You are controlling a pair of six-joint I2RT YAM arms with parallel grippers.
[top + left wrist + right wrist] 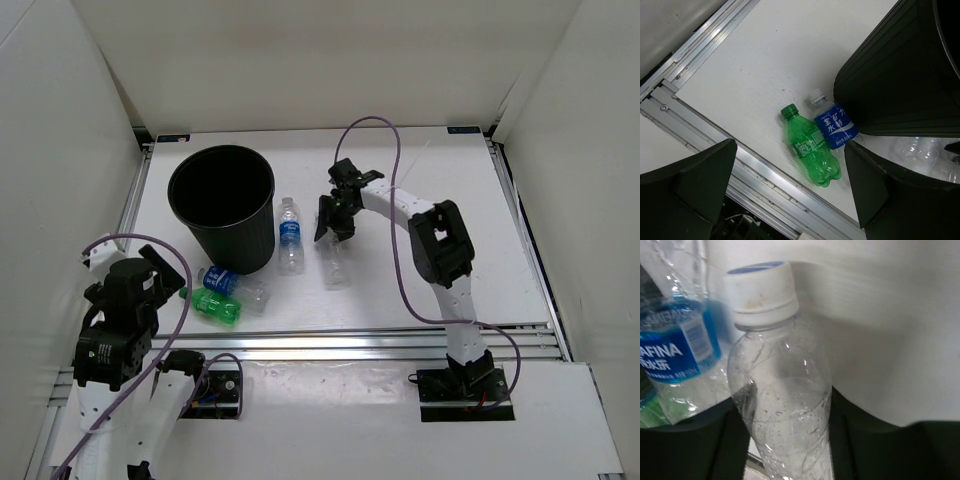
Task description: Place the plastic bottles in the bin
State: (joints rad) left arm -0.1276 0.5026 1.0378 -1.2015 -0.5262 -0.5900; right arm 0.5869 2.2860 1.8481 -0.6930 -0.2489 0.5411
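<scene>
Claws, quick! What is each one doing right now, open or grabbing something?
Left claw: open, holding nothing.
Right claw: closed on the plain clear bottle.

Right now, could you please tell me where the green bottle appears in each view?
Top: green bottle, lower left of the picture.
Left wrist: centre of the picture.
Right wrist: maybe a green sliver at the left edge; unclear.
Landmark: the black bin, close beside it in the top and left wrist views.
</scene>
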